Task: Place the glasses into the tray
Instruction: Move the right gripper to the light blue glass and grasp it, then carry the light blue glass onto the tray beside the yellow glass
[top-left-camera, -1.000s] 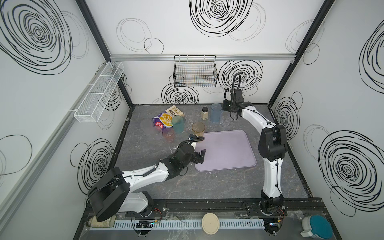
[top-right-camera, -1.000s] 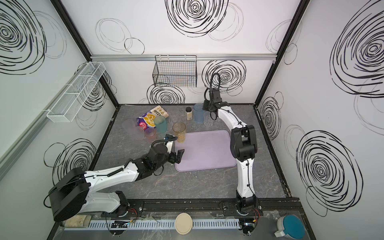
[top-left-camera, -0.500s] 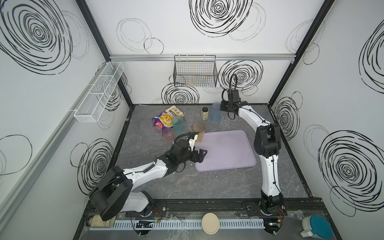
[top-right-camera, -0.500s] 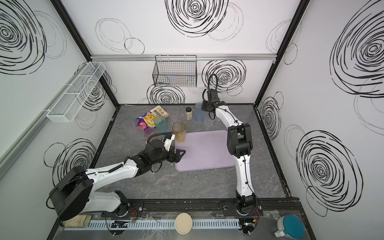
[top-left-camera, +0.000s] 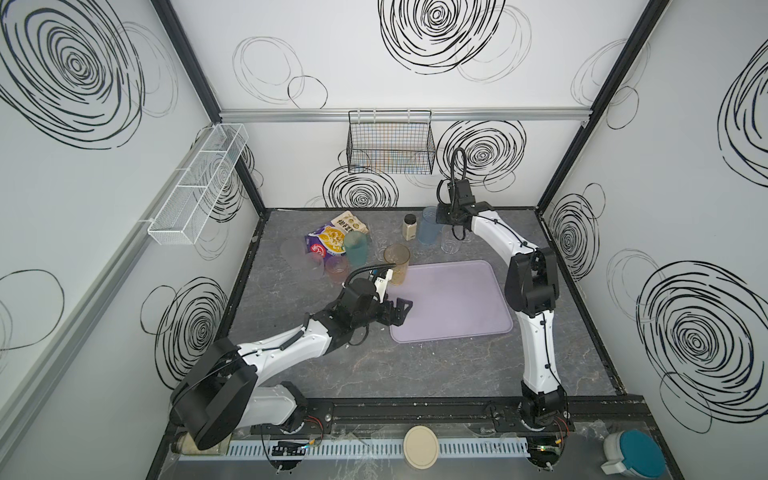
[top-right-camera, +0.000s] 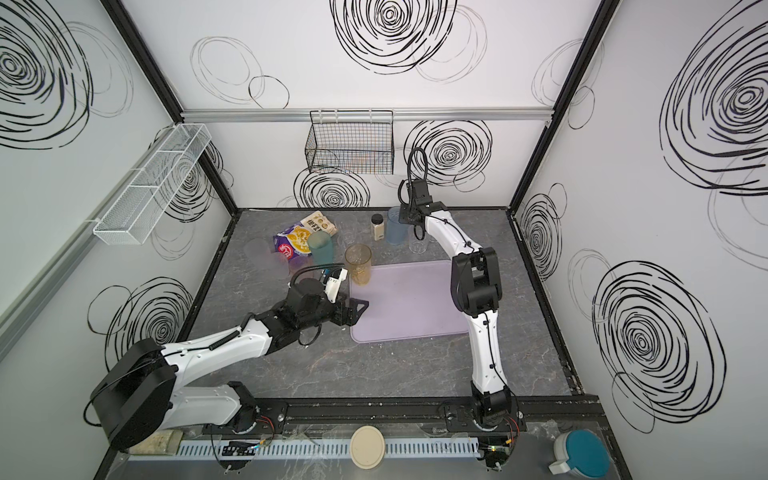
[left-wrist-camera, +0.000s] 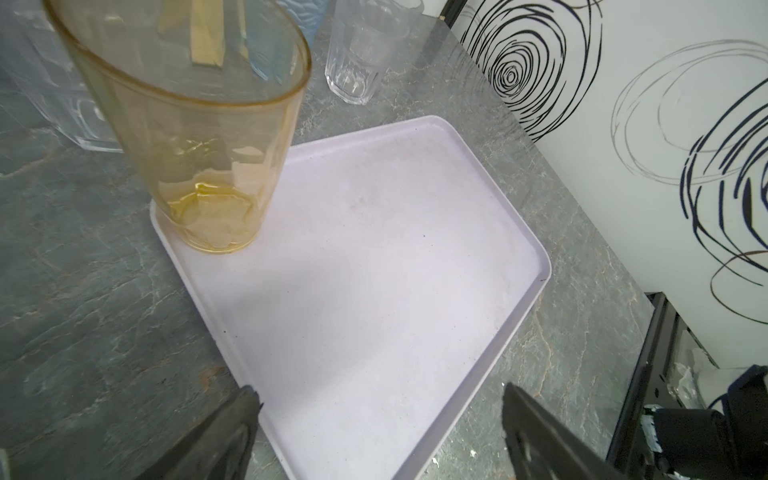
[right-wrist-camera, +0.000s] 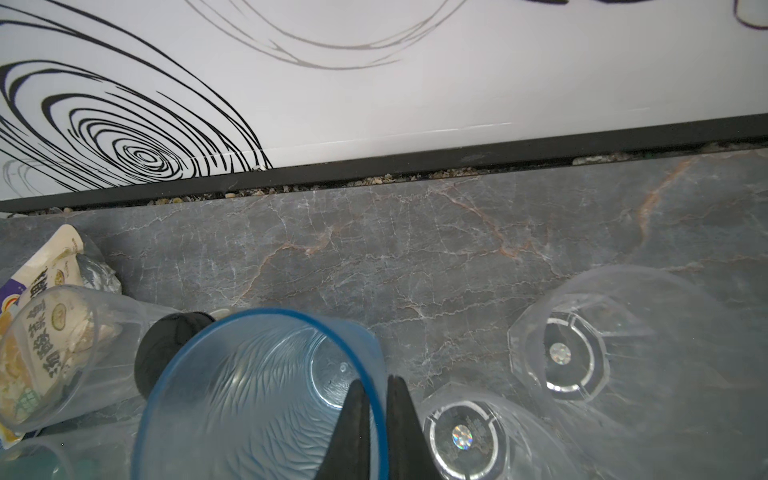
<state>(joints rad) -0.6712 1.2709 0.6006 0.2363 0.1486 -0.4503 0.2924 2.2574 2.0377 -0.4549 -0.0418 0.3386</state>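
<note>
I have the right gripper (right-wrist-camera: 375, 381) closed on the rim of the blue glass (right-wrist-camera: 257, 399), one finger inside the wall and one outside. The glass sits on the tabletop (top-left-camera: 374, 374) just behind the tray's (top-left-camera: 457, 316) far edge. This is the pick step for this glass, which looks to be standing on the tabletop, not yet lifted. The amber glass (left-wrist-camera: 199, 145) stands upright in the tray's far left corner, and the rest of the tray is bare. My left gripper (left-wrist-camera: 380, 395) hangs wide open and empty over the tray's left edge. The next move should be a straight lift, because a short clear glass (right-wrist-camera: 461, 436) and the black-capped jar (right-wrist-camera: 166, 345) crowd the blue one on either side. After that I would carry it over the far rim onto bare tray, clear of the amber glass. I'd go slowly, since a rim pinch may let the glass swing.
</note>
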